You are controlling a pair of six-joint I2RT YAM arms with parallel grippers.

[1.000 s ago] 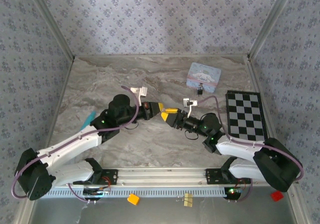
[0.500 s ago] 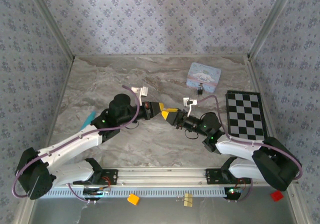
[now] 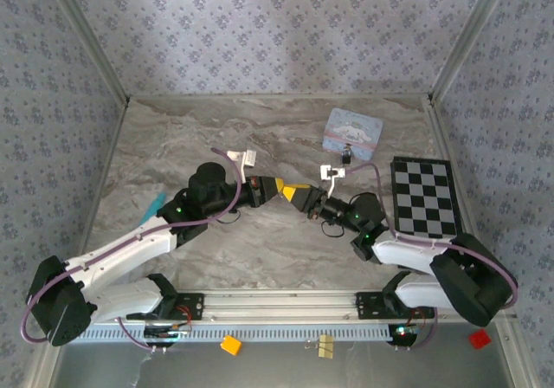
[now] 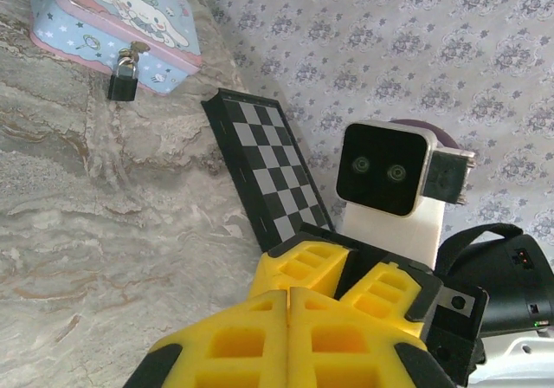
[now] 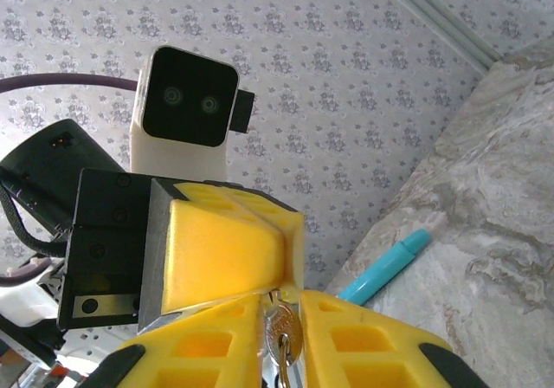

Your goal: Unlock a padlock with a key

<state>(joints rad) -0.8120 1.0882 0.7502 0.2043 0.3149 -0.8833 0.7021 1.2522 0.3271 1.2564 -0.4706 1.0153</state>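
The tiny dark padlock (image 3: 346, 156) hangs on the front of the light-blue cartoon tin (image 3: 352, 131) at the back right; the left wrist view shows the padlock (image 4: 123, 80) with its thin shackle through the tin's clasp. The key (image 5: 281, 336), small and silvery with a ring through its head, sits between the fingers of my right gripper (image 5: 281, 300). Its blade runs up into the closed tips of my left gripper (image 4: 288, 294). Both grippers meet tip to tip above mid-table, left gripper (image 3: 279, 185) against right gripper (image 3: 294, 191).
A black-and-white checkerboard (image 3: 424, 199) lies at the right edge. A teal pen (image 3: 154, 204) rests on the marble top at the left. An orange cube (image 3: 230, 345), a beige piece (image 3: 325, 346) and a red piece (image 3: 479, 339) lie beyond the front rail.
My right gripper has edged toward the left gripper, so the two sets of tips now touch. The left arm has barely moved.
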